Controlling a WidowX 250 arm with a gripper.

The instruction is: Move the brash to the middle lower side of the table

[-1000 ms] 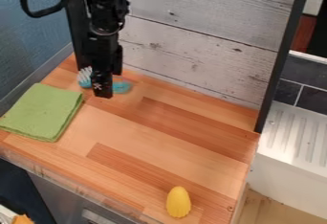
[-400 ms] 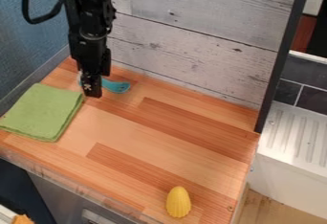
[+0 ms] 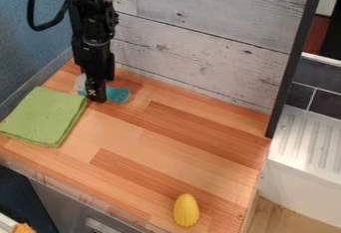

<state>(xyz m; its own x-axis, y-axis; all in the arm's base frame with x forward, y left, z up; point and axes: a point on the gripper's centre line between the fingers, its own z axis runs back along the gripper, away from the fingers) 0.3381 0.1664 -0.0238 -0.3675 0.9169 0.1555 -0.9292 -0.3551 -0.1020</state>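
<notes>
The black gripper (image 3: 98, 96) hangs down at the back left of the wooden table (image 3: 166, 137), over the middle of the brush. The brush's teal handle (image 3: 118, 95) sticks out to the right of the gripper, and its pale bristles (image 3: 81, 83) show to the left. The part of the brush between them is hidden behind the gripper.
A folded green cloth (image 3: 44, 116) lies at the left, just in front of the brush. A yellow ribbed object (image 3: 186, 210) is near the front edge. Behind stands a whitish plank wall (image 3: 200, 53), with a black post (image 3: 293, 62) at the right.
The gripper has shifted left from where it was a second ago. The brush has also moved slightly left, and its handle now lies a little nearer the front.
</notes>
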